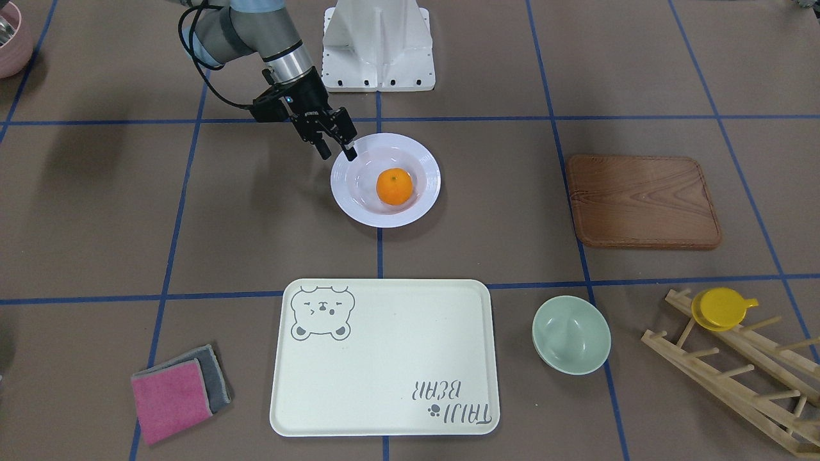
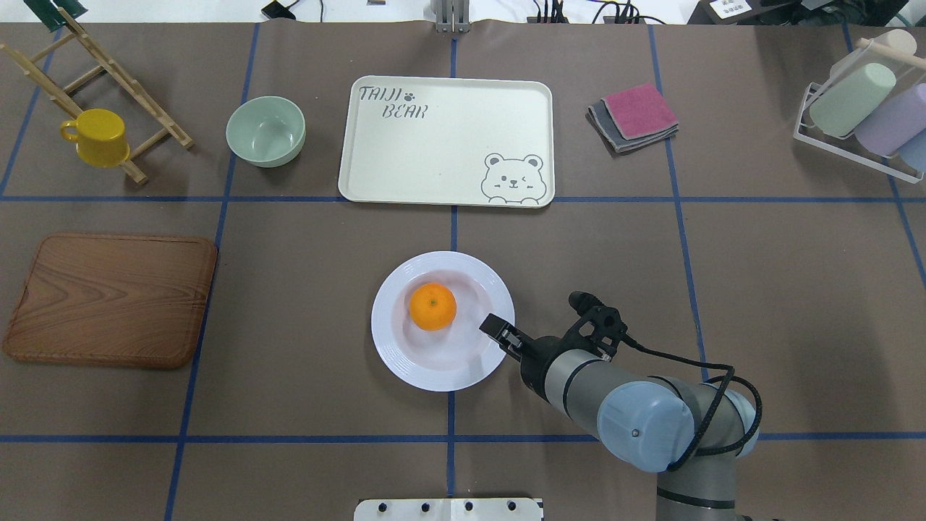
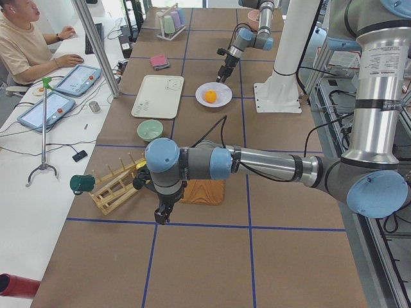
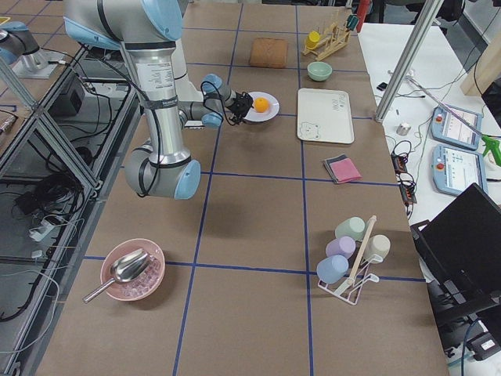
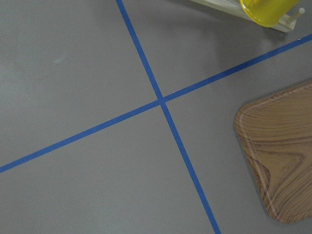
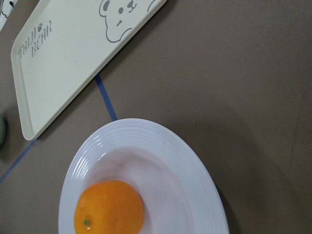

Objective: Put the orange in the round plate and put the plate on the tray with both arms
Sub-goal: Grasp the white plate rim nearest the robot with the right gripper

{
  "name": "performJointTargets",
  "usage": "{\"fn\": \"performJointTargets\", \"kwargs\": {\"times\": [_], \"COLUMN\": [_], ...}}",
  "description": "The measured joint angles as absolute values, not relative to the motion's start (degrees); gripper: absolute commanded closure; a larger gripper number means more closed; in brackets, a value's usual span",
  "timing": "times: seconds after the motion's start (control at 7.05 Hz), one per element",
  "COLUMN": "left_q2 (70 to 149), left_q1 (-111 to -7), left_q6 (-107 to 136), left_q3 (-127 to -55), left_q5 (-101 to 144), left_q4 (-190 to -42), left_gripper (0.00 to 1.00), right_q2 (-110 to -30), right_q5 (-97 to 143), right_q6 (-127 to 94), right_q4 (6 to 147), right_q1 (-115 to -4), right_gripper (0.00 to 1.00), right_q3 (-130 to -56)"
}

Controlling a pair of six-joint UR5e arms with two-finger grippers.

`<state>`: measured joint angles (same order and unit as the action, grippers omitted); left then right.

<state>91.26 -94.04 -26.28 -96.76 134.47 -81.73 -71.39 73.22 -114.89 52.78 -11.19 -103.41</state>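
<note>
**Front-facing view.** The right claw (image 1: 337,153) is spread. One finger sits inside and one outside the robot-side edge of the round plate (image 1: 430,182). Contact with the rim cannot be confirmed. The orange (image 1: 394,186) lies in the plate's well. The plate stands on the desk (image 1: 256,230), apart from the tray (image 1: 384,371).

**Overhead view.** The plate is round and has no long axis; it sits level with its opening up. The orange's stem dimple faces upward. The tray's long axis runs across the desk, with one long side facing the plate. Its lettering reads upright from the robot's side.

**Left-side view.** The left claw (image 3: 160,217) hangs fingers-down near the wooden board (image 3: 202,191), well apart from the plate. Whether it is spread or pressed together cannot be told.

**Right-side view.** The right claw is at the plate's edge, which agrees with the views above.

**Left wrist view.** It shows only the desk, blue tape (image 5: 146,73), a corner of the board, part of the wooden rack and a yellow cup (image 5: 268,9).

**Right wrist view.** The plate, orange and tray lie ahead; the fingers are out of frame.

**Assessment.** The step in hand appears to be gripping the rim.
- Seat the rim well between the fingers before closing.
- Bring the left claw to the opposite rim.
- Lift level so the orange does not roll.
</note>
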Motion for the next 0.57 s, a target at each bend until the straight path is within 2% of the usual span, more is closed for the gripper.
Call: {"fn": "performJointTargets", "kwargs": {"times": [0.28,0.57], "left_q2": [91.23,91.23], "left_q1": [-94.04,-93.99], "left_q6": [-26.28,-26.28], "left_q3": [-96.77,-96.77], "left_q5": [134.47,134.47], "left_q4": [-81.74,-81.74], "left_gripper": [0.0,0.0], "right_q2": [-68.9,-67.45], "right_q5": [73.21,73.21], "right_q6": [-114.95,-115.24], "right_q4": [52.71,52.66], "right_q1": [-11.66,-11.91], "right_gripper": [0.29,1.0], "right_q3": [-100.68,-98.47]}}
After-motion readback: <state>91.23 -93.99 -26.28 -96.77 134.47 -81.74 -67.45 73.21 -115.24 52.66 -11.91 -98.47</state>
